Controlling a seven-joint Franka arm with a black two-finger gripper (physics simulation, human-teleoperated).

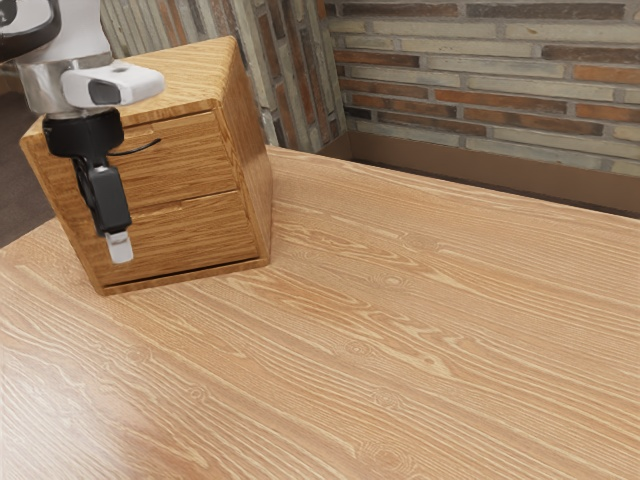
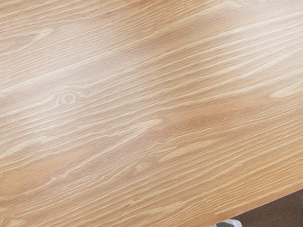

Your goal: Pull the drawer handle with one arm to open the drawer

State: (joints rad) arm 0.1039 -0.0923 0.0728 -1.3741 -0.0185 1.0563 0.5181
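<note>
Pale wooden bench (image 2: 151,113) lies under my black claw (image 1: 119,246), grip state unclear; best rise squarely to the thin dark drawer handle (image 1: 140,149).

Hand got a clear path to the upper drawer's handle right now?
Probably yes. Nothing stands between the hand and the handle on the cabinet's upper drawer. But the hand points down at the table, its tip below the handle, so it likely must rise and turn first.

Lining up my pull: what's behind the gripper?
The cabinet's two drawer fronts. The upper drawer's thin dark handle shows partly; the gripper covers its other end and any lower handle.
</note>
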